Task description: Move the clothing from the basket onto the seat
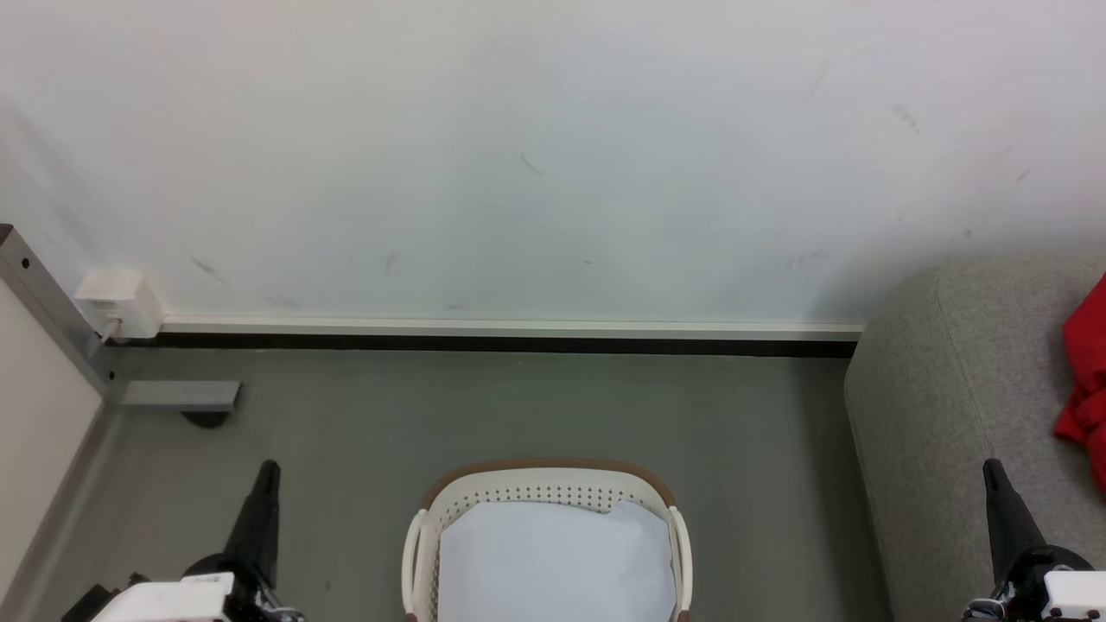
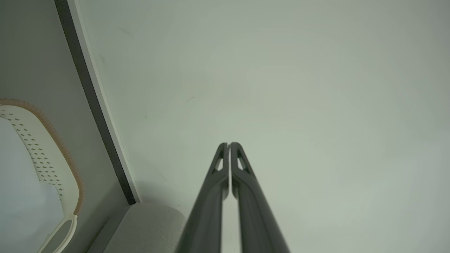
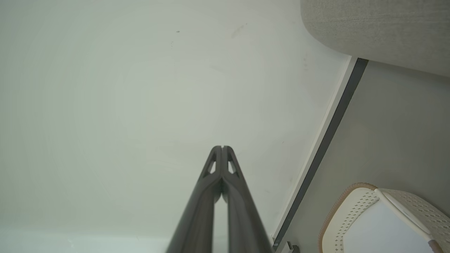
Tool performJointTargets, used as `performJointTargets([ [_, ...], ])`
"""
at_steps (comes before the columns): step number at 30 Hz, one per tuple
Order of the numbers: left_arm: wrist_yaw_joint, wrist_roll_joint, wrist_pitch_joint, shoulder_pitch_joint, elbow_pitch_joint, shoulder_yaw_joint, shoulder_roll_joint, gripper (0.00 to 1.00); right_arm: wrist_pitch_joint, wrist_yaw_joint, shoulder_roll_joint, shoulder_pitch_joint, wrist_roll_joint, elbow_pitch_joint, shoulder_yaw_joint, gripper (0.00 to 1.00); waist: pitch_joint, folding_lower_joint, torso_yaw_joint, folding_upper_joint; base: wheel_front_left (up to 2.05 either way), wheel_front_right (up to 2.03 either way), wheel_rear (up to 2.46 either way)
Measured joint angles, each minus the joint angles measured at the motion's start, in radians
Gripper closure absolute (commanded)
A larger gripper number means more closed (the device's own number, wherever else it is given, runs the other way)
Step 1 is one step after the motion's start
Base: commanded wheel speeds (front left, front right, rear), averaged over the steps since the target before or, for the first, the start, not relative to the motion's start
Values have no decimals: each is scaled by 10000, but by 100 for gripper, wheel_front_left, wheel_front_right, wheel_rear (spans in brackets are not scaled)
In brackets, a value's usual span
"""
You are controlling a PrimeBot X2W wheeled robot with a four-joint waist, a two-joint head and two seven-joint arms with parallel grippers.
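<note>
while both arms sit low at the near edge of the head view, the left gripper (image 1: 270,468) points up at the near left and the right gripper (image 1: 991,466) points up at the near right. each has its jaws pressed together and grips nothing. the wrist views show the two dark fingers of each meeting at their tips against the pale wall (image 1: 553,155).

the basket (image 1: 544,494) stands on the grey floor (image 1: 518,406) in the near middle, between the two grippers and apart from both, its near part cut off by the picture's edge. a white sheet (image 1: 557,561) lies inside it and reaches up to the perforated far wall.

the seat (image 1: 942,406) stands to the right of the basket, apart from it, with its rounded far corner close to the wall. the clothing (image 1: 1087,380) lies on the seat at the far right, a bright red crumpled heap partly cut off by the right edge of the picture. the right gripper's tip shows in front of the seat's near part.

a white and black skirting board (image 1: 510,333) runs along the foot of the wall. at the far left a small white box (image 1: 121,304) sits on the wall just above the skirting, beside a grey metal frame (image 1: 52,315).
</note>
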Motion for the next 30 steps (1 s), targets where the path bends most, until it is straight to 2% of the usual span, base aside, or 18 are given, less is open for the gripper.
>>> performJointTargets([
  [30,-10,0,0,0,0,-2,0,100,40,0,25,-2,-12,2,-25,100,0,0,0,0,0,0,0],
])
